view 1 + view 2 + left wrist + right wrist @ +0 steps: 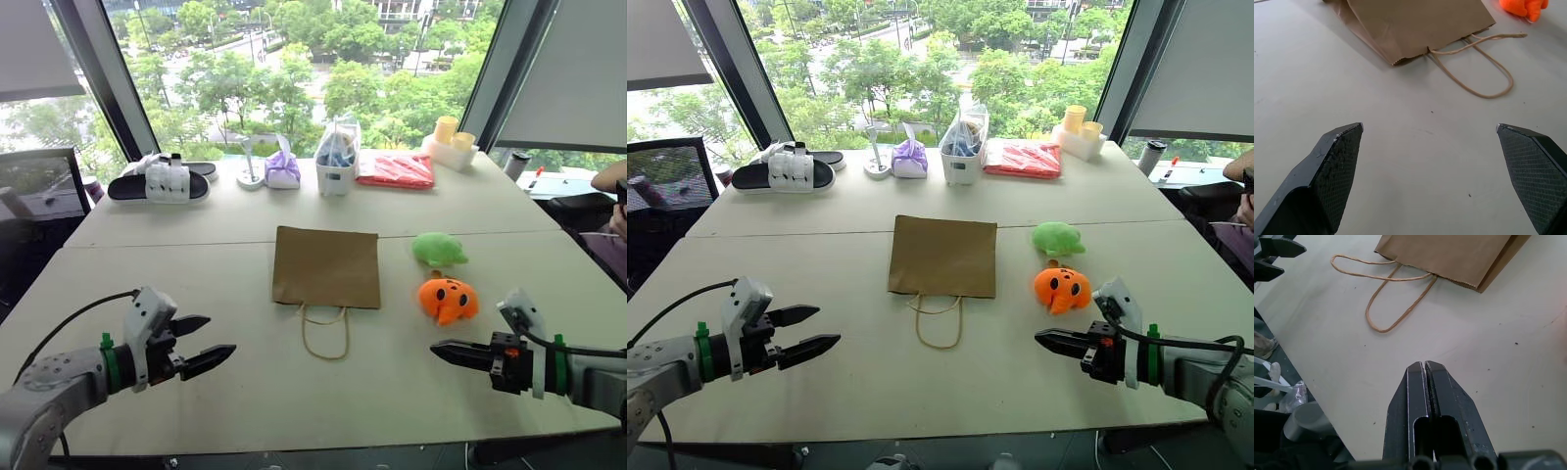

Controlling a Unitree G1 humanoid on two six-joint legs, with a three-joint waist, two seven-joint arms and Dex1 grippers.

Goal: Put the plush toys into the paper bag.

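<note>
We have yet to start: the paper bag (326, 266) lies flat mid-table, orange plush (447, 300) and green plush (437, 249) beside it. Our left gripper (212, 339) gapes wide, our right gripper (437, 350) is pinched closed, empty. Next, the bag's mouth likely needs opening.

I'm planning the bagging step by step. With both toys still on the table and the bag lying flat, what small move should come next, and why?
Probably open the right hand and ease it toward the bright orange rounded plush toy. That hand is shut and empty, and the toy lies just beyond it. The light green plush toy lies farther off, and the open left hand faces the flat brown paper bag.
</note>
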